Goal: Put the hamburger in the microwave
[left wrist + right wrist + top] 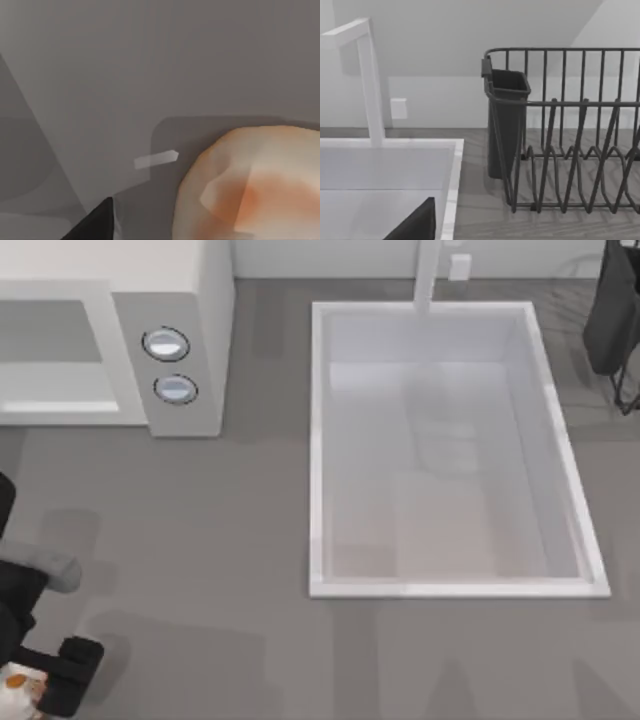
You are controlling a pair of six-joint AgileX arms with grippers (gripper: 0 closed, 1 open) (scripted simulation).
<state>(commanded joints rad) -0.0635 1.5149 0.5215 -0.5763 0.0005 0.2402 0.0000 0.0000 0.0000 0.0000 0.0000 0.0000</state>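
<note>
At the table's near-left corner, the left gripper fingers' state is unclear, the hamburger just beside them.

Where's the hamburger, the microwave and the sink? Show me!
hamburger point(250, 190): left wrist view, on the orange-brown patch of the bun.
microwave point(215, 300): top view, on its white top beside the dial panel.
sink point(440, 310): top view, on its far white rim.
</note>
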